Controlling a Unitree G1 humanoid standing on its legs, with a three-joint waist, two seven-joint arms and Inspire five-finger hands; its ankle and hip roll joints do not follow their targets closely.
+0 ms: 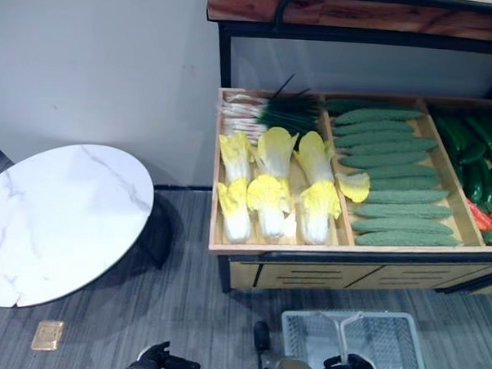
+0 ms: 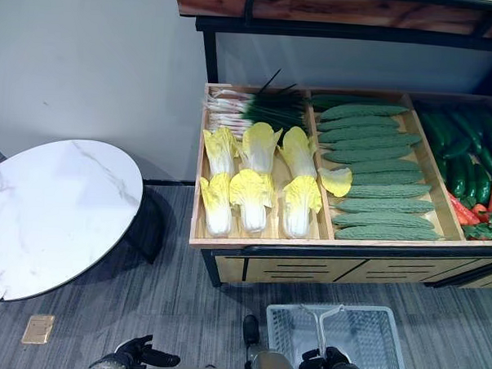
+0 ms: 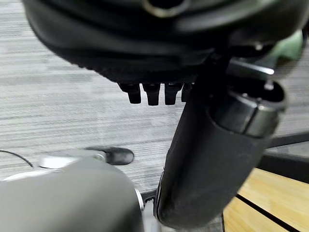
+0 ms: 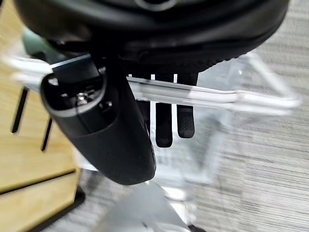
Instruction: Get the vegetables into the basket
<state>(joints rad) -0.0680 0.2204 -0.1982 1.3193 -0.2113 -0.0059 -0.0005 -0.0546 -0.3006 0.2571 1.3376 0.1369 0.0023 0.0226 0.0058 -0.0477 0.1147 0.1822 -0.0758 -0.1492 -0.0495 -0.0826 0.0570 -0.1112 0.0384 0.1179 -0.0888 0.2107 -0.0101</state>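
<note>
The robot is standing in front of a wooden produce stand [image 1: 268, 249], and the task looks to be at its very start: the vegetables are all lying in the stand, and the wire basket [image 2: 370, 333] is holding nothing.

The right hand [image 4: 166, 121] is hanging low over the basket. In its wrist view the basket's handle [image 4: 203, 96] is crossing in front of the fingers [image 4: 186, 123], which are pointing down behind it with the thumb beside them. I cannot tell whether the fingers are hooked round the handle or just passing behind it.

The left hand [image 1: 169, 362] is hanging idle over the floor, well apart from the basket. In its own view the fingers [image 3: 152, 92] are showing as short open stubs with nothing between them.

Well beyond the fingertips of both hands, the stand is holding pale yellow cabbages [image 1: 270, 190] in its left bin, with green onions [image 1: 269, 112] behind them. Bumpy green gourds [image 1: 389, 174] are filling the middle bin, and dark cucumbers [image 1: 476, 158] with some red peppers [image 1: 483, 218] are lying in the right bin.

The next move probably calls for raising a hand to the stand and closing on one vegetable; the cabbages are the nearest to the left hand.

The floor is grey striped carpet [image 1: 183, 312]. A round white marble table [image 1: 57, 217] is standing away to the left, a small brass plate [image 1: 47, 334] is set in the floor near it, and a plain pale wall [image 1: 104, 64] is rising behind.
</note>
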